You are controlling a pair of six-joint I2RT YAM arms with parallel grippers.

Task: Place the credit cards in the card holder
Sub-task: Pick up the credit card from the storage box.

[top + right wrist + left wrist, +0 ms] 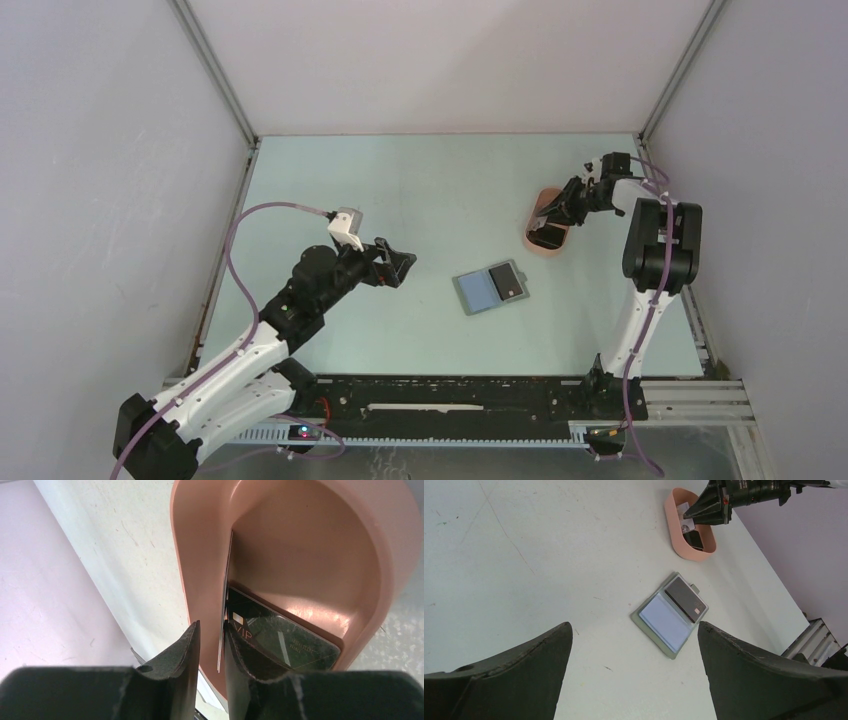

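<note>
Four credit cards point(695, 540) are counted. Two are kept in the one salmon-pink oval tray point(200, 545). There a thin pale card point(225, 595) is stood on edge against the tray's wall, and a black card point(280, 637) is laid flat on the floor beside it. "VIP" is printed in pale letters on the black card, next to a small pale square; the finer print further along cannot be read. The other two are laid side by side on the single card holder point(654, 635), which is spread open on the table point(400, 180), well apart from the tray. These are a pale blue card point(667, 622) and a dark card point(685, 600) with a small light mark near one corner; no writing can be made out on either.

The right gripper point(212, 635) is set over the tray with its fingers only narrowly parted. The thin pale card's upper edge is straddled, a sliver of gap is seen on one side, and the card is not clamped. The left gripper point(634, 630) is spread wide above the table near the card holder, and nothing is held.
</note>
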